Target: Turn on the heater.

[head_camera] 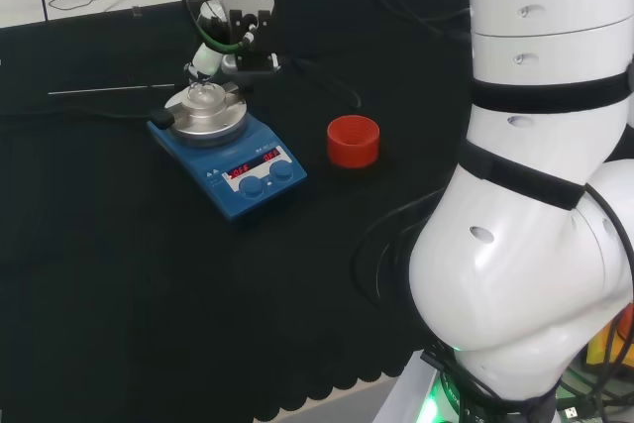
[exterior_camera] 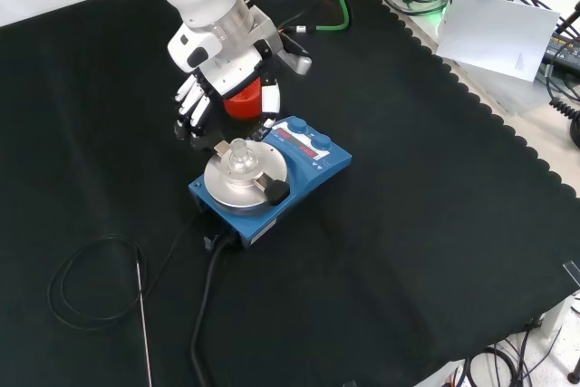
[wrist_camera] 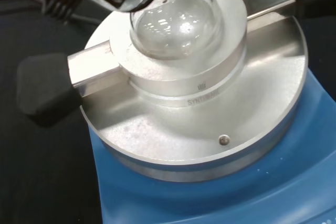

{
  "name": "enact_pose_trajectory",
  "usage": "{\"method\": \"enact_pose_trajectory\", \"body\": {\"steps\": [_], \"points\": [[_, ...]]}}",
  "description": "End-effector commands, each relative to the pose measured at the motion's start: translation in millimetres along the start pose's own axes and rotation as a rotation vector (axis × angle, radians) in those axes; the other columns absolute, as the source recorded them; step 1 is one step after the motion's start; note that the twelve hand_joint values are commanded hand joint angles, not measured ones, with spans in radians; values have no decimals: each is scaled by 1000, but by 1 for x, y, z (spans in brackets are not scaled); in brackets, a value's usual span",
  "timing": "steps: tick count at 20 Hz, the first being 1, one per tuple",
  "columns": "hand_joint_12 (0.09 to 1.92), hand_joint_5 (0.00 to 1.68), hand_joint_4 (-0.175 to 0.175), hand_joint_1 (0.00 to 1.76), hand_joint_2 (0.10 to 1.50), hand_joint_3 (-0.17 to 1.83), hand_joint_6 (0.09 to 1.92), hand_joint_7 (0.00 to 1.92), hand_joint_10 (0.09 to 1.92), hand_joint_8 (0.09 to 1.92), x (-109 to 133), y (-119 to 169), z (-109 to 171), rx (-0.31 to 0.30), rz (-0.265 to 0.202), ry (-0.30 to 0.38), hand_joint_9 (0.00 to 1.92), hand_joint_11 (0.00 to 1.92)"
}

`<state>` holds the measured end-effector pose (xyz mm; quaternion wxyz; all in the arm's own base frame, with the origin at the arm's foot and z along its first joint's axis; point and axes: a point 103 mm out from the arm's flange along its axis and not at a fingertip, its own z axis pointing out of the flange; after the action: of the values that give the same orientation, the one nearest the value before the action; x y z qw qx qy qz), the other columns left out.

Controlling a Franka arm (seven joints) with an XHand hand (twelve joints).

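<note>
Hand [exterior_camera: 201, 90] open, fingers relaxed, just above heater [exterior_camera: 272, 178].

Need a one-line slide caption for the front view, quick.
Hand hovers beside a glass flask seated on the blue heater.

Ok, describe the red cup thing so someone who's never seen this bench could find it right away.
Start at the blue heater in the middle of the black cloth. In the head view, the red ring stands on the cloth just to its right, apart from it. It is the sole red, round, open-topped piece there.
</note>
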<state>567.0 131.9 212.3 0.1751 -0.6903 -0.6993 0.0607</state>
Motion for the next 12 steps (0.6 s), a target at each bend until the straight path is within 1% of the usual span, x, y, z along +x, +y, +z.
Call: {"method": "enact_pose_trajectory", "body": {"steps": [1, 8, 10, 11, 12], "points": [[1385, 428, -15, 883, 605, 667, 501, 135, 693, 679, -13, -22, -11, -26, 20, 10, 391, 195], [1386, 441, -14, 873, 611, 657, 444, 148, 697, 683, -27, -68, -19, -59, 46, 2, 395, 192], [1387, 441, -14, 871, 613, 657, 438, 175, 704, 693, -31, -84, -18, -62, 54, 2, 415, 195], [1387, 442, -14, 870, 613, 657, 436, 194, 707, 700, -33, -93, -17, -57, 54, 8, 427, 199], [1383, 443, -14, 869, 613, 656, 427, 222, 701, 702, -34, -101, -15, -54, 49, -1, 446, 206]]}}
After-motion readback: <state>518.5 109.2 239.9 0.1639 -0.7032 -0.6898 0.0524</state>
